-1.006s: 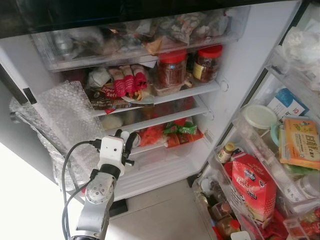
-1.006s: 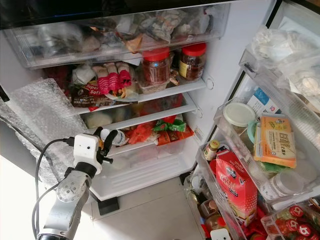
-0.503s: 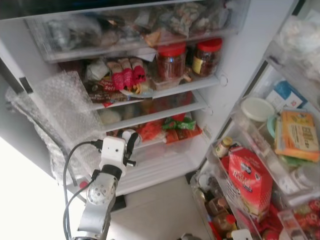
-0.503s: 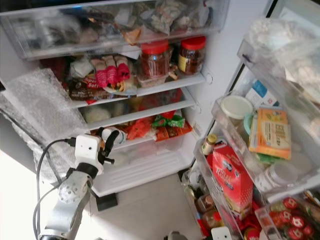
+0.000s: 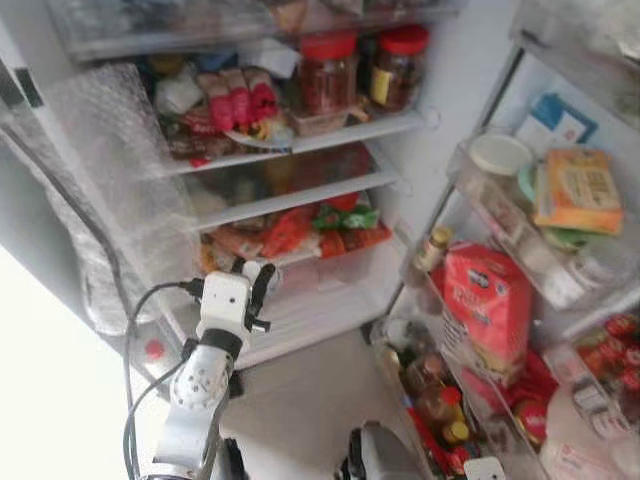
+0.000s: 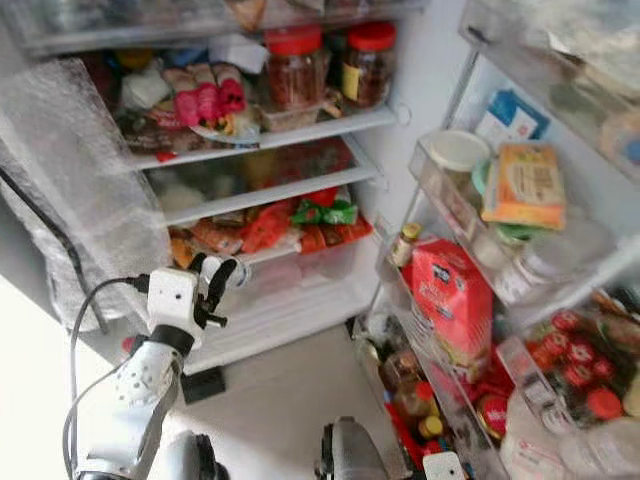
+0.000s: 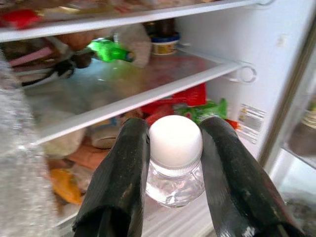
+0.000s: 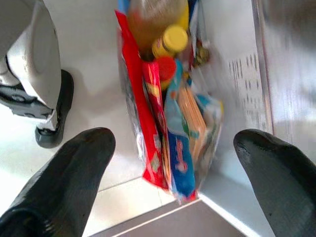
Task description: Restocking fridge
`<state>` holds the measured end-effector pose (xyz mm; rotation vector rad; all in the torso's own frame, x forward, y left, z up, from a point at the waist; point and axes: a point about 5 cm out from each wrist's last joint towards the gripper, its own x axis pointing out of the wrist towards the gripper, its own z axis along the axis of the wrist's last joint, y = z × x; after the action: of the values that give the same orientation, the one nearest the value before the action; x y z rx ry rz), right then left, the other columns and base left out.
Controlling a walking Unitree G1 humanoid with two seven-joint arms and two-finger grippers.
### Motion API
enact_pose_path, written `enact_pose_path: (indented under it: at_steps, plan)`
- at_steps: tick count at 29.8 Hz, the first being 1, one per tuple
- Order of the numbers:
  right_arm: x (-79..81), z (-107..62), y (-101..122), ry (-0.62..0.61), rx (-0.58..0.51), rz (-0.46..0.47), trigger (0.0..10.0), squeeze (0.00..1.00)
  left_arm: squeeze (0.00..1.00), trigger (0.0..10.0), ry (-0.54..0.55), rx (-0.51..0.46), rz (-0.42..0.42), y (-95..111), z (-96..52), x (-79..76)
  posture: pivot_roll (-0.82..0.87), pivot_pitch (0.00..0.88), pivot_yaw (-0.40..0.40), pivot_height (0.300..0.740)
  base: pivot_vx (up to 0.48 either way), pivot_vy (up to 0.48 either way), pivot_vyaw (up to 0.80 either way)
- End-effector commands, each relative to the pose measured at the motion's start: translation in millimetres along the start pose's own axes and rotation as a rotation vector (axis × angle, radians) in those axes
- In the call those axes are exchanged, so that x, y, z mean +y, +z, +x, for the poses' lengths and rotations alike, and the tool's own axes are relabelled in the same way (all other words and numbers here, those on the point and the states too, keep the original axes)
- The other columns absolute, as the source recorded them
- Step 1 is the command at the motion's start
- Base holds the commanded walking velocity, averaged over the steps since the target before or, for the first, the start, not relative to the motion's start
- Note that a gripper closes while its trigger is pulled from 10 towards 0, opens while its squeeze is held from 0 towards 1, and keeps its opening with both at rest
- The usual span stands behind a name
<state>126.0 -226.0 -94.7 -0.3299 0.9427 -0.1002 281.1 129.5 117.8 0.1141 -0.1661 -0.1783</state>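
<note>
An open fridge [image 5: 440,150] stands over a pale tiled floor [image 5: 300,400], its white shelves crowded with red-lidded jars [image 5: 327,72] and packets, its door racks holding a red carton [image 5: 486,305] and bottles. The left gripper [image 7: 174,148] is at the low shelf, its two black fingers [image 7: 123,173] clamped on a small clear jar [image 7: 175,158] with a round white cap. The right gripper [image 8: 173,163] hangs with fingers wide apart above the groceries [image 8: 170,118] in the door's bottom rack.
</note>
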Motion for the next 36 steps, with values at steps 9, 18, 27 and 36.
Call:
enact_pose_path:
  at_steps: [9,18,27,36]
  plan:
    - [-3.5,-2.3,-5.3,-0.028,-0.003,0.021,10.0,0.0,0.0,10.0,-0.025,-0.02,0.001,6.3,-0.1,-4.5,-0.21,0.169,-0.059,0.641,0.0,0.0,0.0]
    - [-3.2,-2.5,-4.4,-0.036,-0.015,0.026,10.0,0.0,0.0,10.0,-0.03,-0.025,0.001,8.1,1.4,-5.7,-0.21,0.17,-0.057,0.641,0.0,0.0,0.0]
    - [-2.0,-2.5,-4.3,-0.017,-0.015,0.03,10.0,0.0,0.0,10.0,-0.037,-0.04,0.024,11.6,4.3,-6.7,-0.21,0.167,-0.055,0.641,0.0,0.0,0.0]
    - [-2.0,-2.5,-4.4,-0.016,-0.015,0.031,10.0,0.0,0.0,10.0,-0.038,-0.042,0.029,11.8,4.4,-6.6,-0.21,0.167,-0.055,0.641,0.0,0.0,0.0]
